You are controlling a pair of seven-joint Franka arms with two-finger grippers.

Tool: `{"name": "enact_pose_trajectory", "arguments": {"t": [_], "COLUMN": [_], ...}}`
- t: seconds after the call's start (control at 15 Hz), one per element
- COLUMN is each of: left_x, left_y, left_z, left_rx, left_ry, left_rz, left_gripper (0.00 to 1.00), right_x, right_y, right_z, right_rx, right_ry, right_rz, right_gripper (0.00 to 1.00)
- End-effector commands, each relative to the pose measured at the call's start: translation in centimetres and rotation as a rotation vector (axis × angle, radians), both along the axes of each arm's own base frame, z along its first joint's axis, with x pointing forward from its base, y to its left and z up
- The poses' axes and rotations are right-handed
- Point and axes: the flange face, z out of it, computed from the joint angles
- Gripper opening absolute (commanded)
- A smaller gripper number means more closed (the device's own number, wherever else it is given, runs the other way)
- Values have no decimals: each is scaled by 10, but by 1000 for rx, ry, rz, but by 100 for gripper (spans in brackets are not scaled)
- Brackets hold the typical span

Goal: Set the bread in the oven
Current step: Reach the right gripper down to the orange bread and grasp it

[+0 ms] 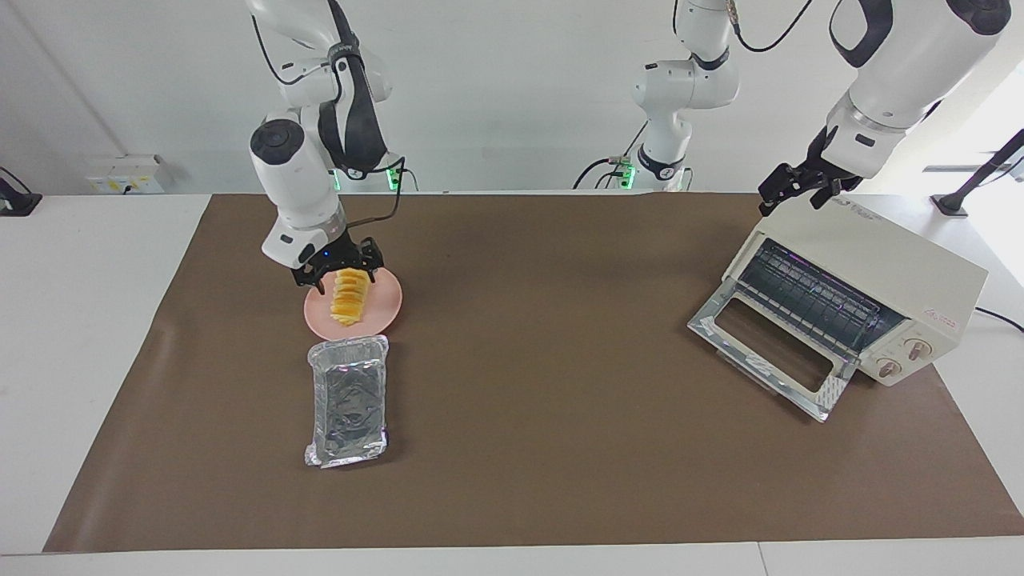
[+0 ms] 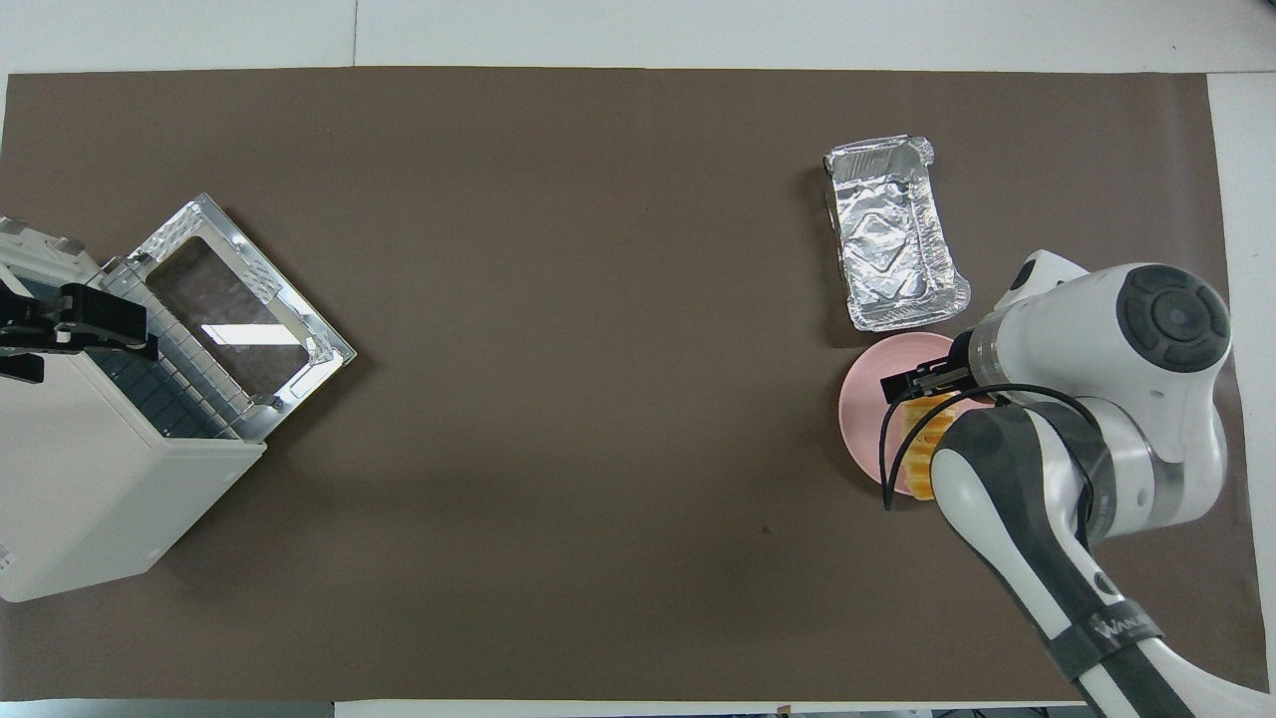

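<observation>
The yellow-orange ridged bread (image 1: 350, 300) lies on a round pink plate (image 1: 384, 308) toward the right arm's end of the table. My right gripper (image 1: 340, 268) is low over the bread's end farther from the robots, open, with a finger on each side of the loaf. In the overhead view the arm hides part of the bread (image 2: 919, 469). The cream-white oven (image 1: 920, 276) stands at the left arm's end with its glass door (image 1: 768, 352) dropped open and the wire rack showing. My left gripper (image 1: 788, 190) waits over the oven's top edge.
A crinkled silver foil tray (image 1: 350, 400) lies empty just farther from the robots than the pink plate. A brown mat (image 1: 544, 384) covers the table between the plate and the oven.
</observation>
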Motion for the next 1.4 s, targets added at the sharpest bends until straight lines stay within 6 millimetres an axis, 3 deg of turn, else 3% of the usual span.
{"name": "enact_pose_trajectory", "arguments": {"t": [0.0,0.4,0.73,0.8,0.93,1.0,1.07,1.33], "left_x": [-6,-6,-6,-6,-6,-6,-6,-6], "left_y": [1,1,1,2,1,1,1,2], "left_z": [1,1,1,1,1,2,1,1], "left_rx": [-8,-8,-8,-8,-8,-8,-8,-8], "left_ry": [-14,-15,-14,-15,-15,-17,-15,-15], "left_rz": [2,2,2,4,2,2,2,4], "left_gripper": [100,100,100,100,100,100,100,100], "right_x": [-2,-20,-21,-20,-20,-21,-20,-19], "right_y": [-6,-15,-17,-17,-17,-16,-16,-17], "right_z": [-13,-44,-60,-61,-60,-60,-60,-59], "right_rx": [13,10,10,10,11,11,12,12], "right_ry": [-21,-9,-25,-24,-24,-22,-22,-19], "right_rz": [15,153,124,87,17,-5,-19,-36], "right_gripper": [100,100,100,96,62,37,0,0]}}
